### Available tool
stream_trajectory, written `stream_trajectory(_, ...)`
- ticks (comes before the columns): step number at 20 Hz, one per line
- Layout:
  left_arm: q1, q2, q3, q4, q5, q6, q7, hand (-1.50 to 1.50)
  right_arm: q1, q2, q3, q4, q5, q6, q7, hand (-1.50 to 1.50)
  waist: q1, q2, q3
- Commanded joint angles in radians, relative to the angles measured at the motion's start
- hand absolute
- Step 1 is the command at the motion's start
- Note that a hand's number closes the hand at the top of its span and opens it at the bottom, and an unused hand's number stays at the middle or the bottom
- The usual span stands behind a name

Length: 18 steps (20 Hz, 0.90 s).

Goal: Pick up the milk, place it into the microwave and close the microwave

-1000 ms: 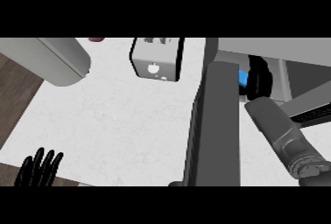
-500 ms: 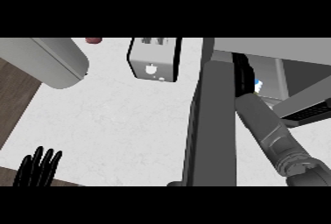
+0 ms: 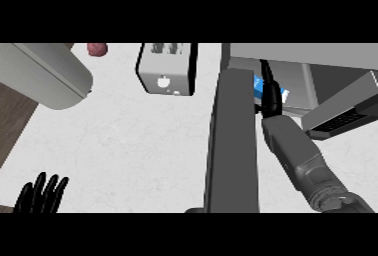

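The milk [image 3: 258,88] is a blue and white carton, showing on both sides of my right hand just inside the microwave [image 3: 317,56] opening at the upper right. My right hand [image 3: 270,94] reaches into that opening with its fingers open in front of the carton and hides only its middle. The grey microwave door [image 3: 232,145] stands open, running edge-on down the middle of the view, just left of my right forearm. My left hand [image 3: 41,194] rests open at the lower left edge, fingers up, holding nothing.
A white toaster [image 3: 167,70] stands at the back of the white counter [image 3: 125,150]. A large grey rounded object [image 3: 44,75] fills the upper left, with a small reddish item [image 3: 97,48] behind it. The counter's left edge meets the wooden floor [image 3: 10,117].
My right arm has swung left, letting go of the milk inside the microwave, now close beside the open door. The left hand has not moved.
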Motion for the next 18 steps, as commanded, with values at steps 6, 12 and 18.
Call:
stream_trajectory(6,0.062,0.021,0.023,-0.034,0.037,-0.032,0.004,-1.50,0.125,0.051,-0.074,-0.003,-0.075,0.179,-0.180,-1.50,-0.039,-0.021,-0.004)
stream_trajectory(12,0.061,-0.043,-0.024,-0.023,-0.025,0.016,0.000,-1.50,0.209,0.054,-0.095,-0.014,-0.091,0.248,-0.299,-1.50,-0.070,-0.032,-0.005)
stream_trajectory(18,0.090,-0.025,-0.029,-0.089,-0.005,0.010,0.070,-1.50,0.289,0.063,-0.084,-0.012,-0.085,0.378,-0.363,-1.50,-0.084,-0.038,-0.005)
